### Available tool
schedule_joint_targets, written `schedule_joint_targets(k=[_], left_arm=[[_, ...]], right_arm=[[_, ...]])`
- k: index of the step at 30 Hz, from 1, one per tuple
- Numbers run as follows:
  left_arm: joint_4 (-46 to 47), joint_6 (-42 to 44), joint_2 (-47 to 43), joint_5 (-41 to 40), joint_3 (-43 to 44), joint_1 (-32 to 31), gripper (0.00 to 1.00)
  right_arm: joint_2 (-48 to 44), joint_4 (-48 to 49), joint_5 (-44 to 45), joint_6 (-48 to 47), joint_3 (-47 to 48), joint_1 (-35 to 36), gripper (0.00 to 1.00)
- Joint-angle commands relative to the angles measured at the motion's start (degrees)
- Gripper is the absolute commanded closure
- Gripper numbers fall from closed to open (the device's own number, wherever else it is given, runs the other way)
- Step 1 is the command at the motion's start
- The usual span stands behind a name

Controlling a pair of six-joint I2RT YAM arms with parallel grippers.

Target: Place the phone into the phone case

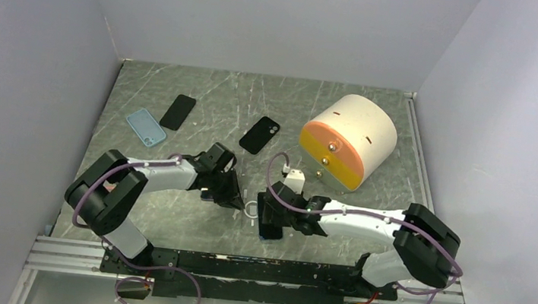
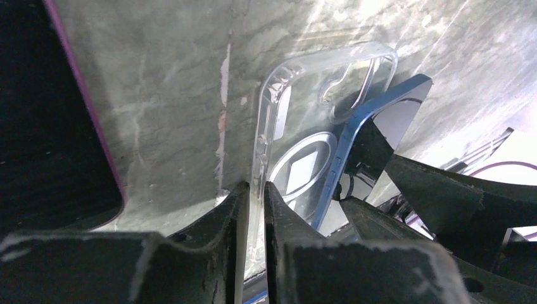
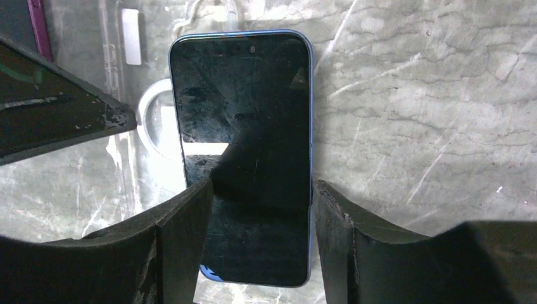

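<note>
My left claw is pinching the clear phone case by its side wall; my right claw is part open over the blue phone, partly overlapping that case.

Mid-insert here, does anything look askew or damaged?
The phone is not seated: it tilts with one long edge down in the clear case, offset sideways. Its screen looks scuffed. The left gripper pinches the case wall; the right gripper is part open over the phone.
</note>
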Motion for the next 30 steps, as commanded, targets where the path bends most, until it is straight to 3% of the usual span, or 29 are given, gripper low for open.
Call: schedule_joint_targets(k=[1,13,17,23,27,30], left_arm=[[4.29,-0.07,1.21,2.81,-0.12,-1.02,0.85],[5.09,-2.15,0.13,2.26,-0.62,-3.81,0.95],[4.22,-2.54,-0.8,1.25,-0.55,-3.91,0.85],[1.02,-1.27,-2.52,-0.86,0.53,-3.87,0.78],[-1.43,-0.52,-3.7,-2.38,1.46,-3.9,0.74],[-3.01,-0.82,-5.78,-3.79,1.6,-3.85,0.63]], right_arm=[[1.05,1.14,-0.2,-0.54,3.0,0.36,0.39],[3.78,-0.46,0.88,1.49,6.63,0.35,0.44],[2.03,-0.47,-0.88,0.69,7.09,0.32,0.43],[-7.41,-2.49,-0.79,-3.52,2.96,0.36,0.23],[-12.53,-3.29,1.05,-4.44,-0.53,0.23,0.33],[-12.82,-2.51,1.4,-4.55,-1.6,-0.16,0.39]])
